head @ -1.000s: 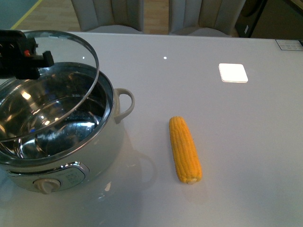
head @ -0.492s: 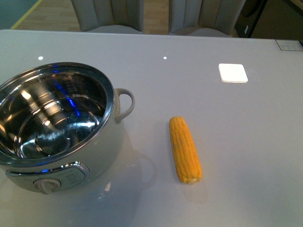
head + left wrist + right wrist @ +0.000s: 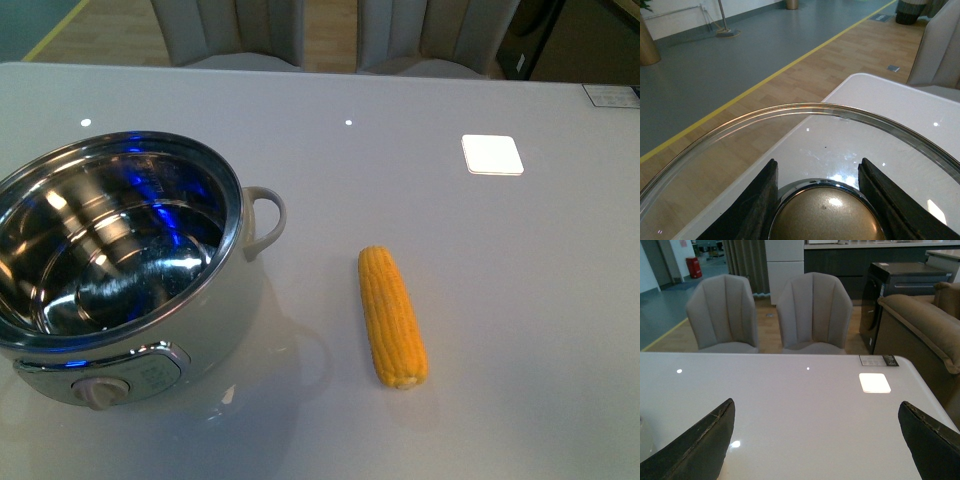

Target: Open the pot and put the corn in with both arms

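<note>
Corn (image 3: 392, 315) is seen lying flat on the pale surface (image 3: 520, 300), off to the right of the pot (image 3: 230, 310) and not touching it. Its thin end is pointed away from the robot, and its cut end is turned toward the robot. The pot is set at the left side of the surface with its top open. Its shiny inside is lit with blue spots of light. A loop handle (image 3: 262, 222) is stuck out on the side toward the corn, and a round dial (image 3: 100, 392) is seen low on the front. A small white square (image 3: 492, 154) is seen farther back on the surface. In the left wrist view, the left gripper (image 3: 818, 172) is shown with its jaws pinched on the gold knob (image 3: 827, 217) of a glass lid (image 3: 740, 150), with one black finger (image 3: 757, 205) set on each side of the knob. A corner of the surface and a wooden floor (image 3: 805, 75) are seen through the glass. In the right wrist view, the right gripper (image 3: 816, 405) is held above the surface and is aimed along it toward two grey chairs (image 3: 812, 310). Its jaws are spread wide, and only bare surface is seen between them.
</note>
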`<state>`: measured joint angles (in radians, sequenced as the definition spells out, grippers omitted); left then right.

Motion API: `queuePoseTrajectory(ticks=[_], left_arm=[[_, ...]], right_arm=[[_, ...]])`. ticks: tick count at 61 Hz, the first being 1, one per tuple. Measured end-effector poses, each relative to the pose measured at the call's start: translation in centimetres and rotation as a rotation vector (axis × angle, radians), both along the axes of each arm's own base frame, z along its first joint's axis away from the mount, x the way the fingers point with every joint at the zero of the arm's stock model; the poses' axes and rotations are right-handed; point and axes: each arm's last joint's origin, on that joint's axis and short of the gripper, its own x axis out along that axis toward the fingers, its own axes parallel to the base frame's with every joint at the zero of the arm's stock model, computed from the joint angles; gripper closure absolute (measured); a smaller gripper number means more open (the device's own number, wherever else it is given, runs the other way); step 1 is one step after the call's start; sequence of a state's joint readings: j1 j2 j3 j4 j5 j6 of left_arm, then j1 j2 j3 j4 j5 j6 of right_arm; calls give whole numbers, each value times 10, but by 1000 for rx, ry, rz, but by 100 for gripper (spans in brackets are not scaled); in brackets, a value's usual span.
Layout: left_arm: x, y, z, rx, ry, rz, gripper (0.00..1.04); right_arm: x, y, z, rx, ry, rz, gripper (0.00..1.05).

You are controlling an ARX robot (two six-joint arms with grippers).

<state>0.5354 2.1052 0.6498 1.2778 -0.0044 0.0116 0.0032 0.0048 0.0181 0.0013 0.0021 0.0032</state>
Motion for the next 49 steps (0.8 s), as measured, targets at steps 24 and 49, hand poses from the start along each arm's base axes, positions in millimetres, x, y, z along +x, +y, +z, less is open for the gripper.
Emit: queuePoseTrajectory(ticks=[24,49], left_arm=[[26,18,-61,-26,41,20,63],[33,15,-119,-76,93,14,63]], right_arm=[[0,0,0,0,0,0,9],[0,0,0,0,0,0,9]])
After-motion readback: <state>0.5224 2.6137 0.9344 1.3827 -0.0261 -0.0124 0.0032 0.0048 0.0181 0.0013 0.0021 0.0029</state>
